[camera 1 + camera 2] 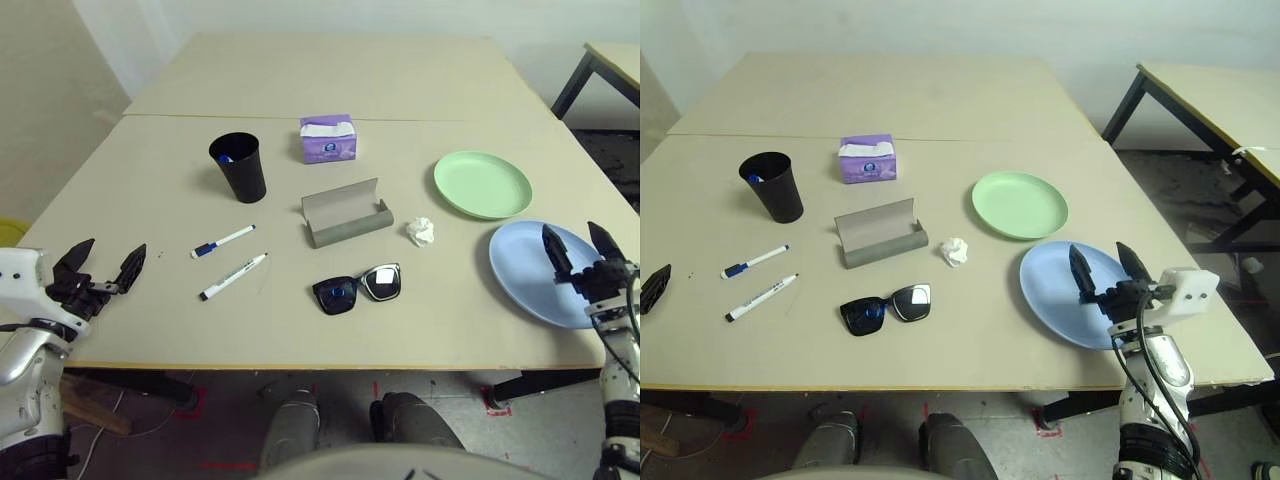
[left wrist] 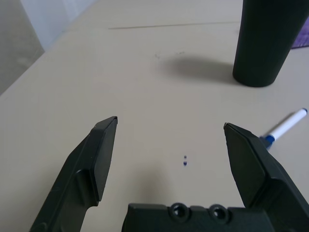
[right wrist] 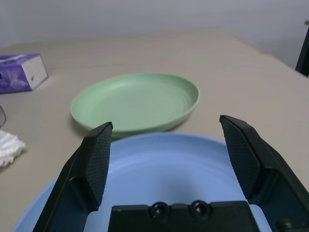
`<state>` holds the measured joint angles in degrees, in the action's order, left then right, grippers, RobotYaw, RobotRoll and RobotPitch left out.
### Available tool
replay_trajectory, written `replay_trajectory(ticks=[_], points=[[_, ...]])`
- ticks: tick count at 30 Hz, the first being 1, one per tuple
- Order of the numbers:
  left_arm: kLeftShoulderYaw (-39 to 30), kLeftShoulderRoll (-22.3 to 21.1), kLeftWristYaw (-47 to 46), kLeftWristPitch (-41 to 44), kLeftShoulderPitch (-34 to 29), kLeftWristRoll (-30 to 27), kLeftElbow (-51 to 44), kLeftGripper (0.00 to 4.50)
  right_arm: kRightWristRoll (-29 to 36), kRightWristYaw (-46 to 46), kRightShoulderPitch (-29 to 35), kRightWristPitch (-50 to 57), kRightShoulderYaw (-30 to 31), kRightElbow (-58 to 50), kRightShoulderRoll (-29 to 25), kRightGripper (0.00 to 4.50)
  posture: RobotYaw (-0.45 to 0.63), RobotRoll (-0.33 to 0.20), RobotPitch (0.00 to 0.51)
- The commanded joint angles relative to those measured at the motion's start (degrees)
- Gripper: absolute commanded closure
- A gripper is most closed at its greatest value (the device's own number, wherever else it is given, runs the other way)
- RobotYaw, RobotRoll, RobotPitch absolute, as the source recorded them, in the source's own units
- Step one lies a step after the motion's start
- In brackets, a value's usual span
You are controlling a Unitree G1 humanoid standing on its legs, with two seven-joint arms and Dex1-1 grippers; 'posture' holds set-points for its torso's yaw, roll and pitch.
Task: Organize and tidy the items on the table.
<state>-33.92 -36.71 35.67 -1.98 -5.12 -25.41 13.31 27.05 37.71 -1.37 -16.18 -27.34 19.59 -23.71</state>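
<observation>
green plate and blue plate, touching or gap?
Apart. In the left eye view a thin strip of bare table shows between the green plate and the blue plate; the right eye view shows the same gap.

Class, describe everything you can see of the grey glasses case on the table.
The glasses case is long, slim and matt grey, looking like stiff felt or card. It lies open, its lid standing up along the far side, with nothing visible inside. It rests on the table near the middle, between the purple tissue box and the sunglasses, touching neither. A crumpled tissue lies just beside it.
</observation>
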Motion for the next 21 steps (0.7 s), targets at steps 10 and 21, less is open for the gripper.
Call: replay_trajectory(ticks=[10,21], points=[[-0.4,1.2,0.2,0.1,-1.0,-0.7,-4.2,0.03,-0.1,0.5,-3.6,0.5,0.1,3.4,-0.9,0.0,0.07,0.0,0.115],[1.1,3.0,0.3,-0.3,-3.3,0.5,-6.0,0.03,-0.4,3.3,-6.0,-0.8,-0.1,8.9,-3.2,0.0,0.07,0.0,0.113]])
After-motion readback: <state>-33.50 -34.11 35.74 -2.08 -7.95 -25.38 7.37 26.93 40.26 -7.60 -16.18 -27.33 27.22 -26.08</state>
